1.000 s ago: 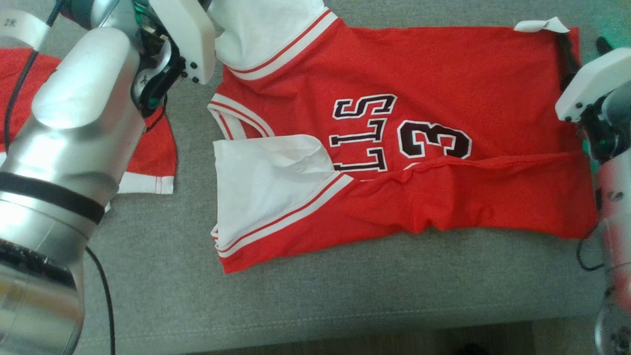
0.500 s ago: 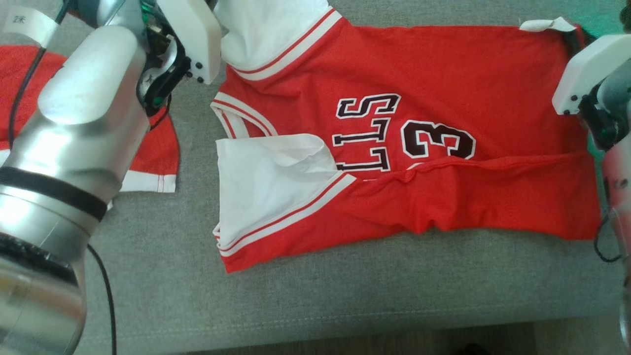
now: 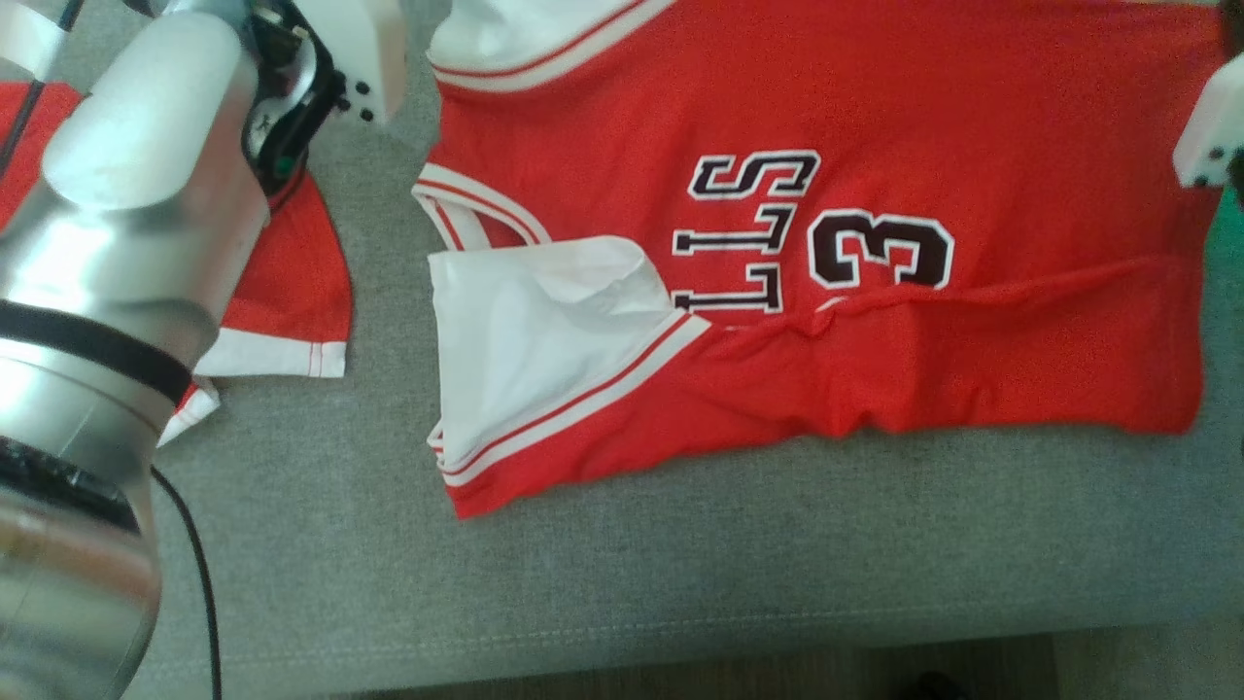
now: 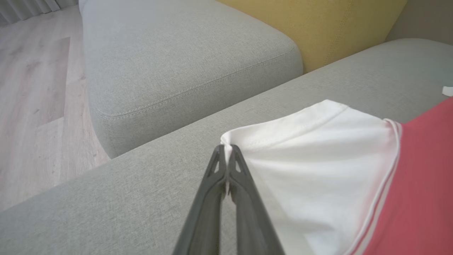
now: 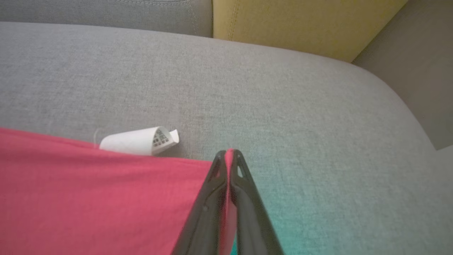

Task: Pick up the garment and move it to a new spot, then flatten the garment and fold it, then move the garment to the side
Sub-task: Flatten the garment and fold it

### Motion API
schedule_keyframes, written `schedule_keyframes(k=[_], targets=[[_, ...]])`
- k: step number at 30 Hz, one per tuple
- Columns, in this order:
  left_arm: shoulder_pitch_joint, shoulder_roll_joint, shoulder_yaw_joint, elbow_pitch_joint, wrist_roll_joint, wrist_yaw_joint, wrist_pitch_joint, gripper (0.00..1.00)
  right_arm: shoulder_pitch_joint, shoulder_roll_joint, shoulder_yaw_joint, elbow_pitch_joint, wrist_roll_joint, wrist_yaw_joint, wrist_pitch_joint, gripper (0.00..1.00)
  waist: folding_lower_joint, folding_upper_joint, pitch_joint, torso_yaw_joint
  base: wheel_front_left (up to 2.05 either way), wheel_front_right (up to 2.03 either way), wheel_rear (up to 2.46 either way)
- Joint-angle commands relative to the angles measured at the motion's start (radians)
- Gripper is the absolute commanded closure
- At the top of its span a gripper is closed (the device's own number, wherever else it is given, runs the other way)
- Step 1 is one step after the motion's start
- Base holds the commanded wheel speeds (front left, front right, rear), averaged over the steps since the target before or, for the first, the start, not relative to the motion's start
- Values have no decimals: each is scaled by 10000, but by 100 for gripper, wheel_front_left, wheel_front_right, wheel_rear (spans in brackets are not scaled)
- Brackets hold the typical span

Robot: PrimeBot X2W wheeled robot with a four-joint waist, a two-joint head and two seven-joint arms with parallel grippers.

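The left gripper (image 4: 226, 152) pinches the white sleeve hem of the red short-sleeved basketball jersey (image 3: 875, 107), which lies spread on the grey woven sofa seat (image 3: 680, 583). The right gripper (image 5: 230, 156) is clamped on its red hem corner, toward the seat's back. I judge both corners should lift level, with the cloth taut, towards the seat's back. The seat looks soft and clingy. A yellow cushion (image 5: 300, 24) stands behind it, with pale wood floor (image 4: 32, 88) to its left.

Left gripper (image 4: 226, 148) is clamping fully shut, fingers pressed together. Right gripper (image 5: 229, 153) is doing likewise. Left forearm (image 3: 126, 224) is angling up head view's left side.
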Motion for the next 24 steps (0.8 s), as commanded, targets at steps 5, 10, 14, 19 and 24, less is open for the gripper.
schedule_keyframes(k=[5, 10, 14, 19, 24], targets=[[-1184, 321, 160, 242, 350, 280, -617, 100, -857, -63, -226, -188, -760, -9, -617, 100, -1, 0, 260, -44, 0, 0, 0], [-1668, 143, 143, 636, 605, 570, -1232, 100, -1473, 61, -690, -264, -1560, -9, -1605, 100, -1, 0, 375, -19, 0, 0, 0], [-1662, -104, 151, 824, 630, 572, -1498, 100, -1460, 310, -989, -68, -1801, -9, -2205, 100, -1, 0, 254, 95, 0, 0, 0], [-1134, -187, -62, 788, 787, 387, -1642, 100, -950, 511, -1139, 318, -1576, -9, -2638, 100, -1, 0, -283, 191, 0, 0, 0], [-219, -91, -73, 401, 714, 282, -1679, 100, -216, 466, -977, 679, -1186, -9, -2740, 100, -1, 0, -1070, 266, 0, 0, 0]])
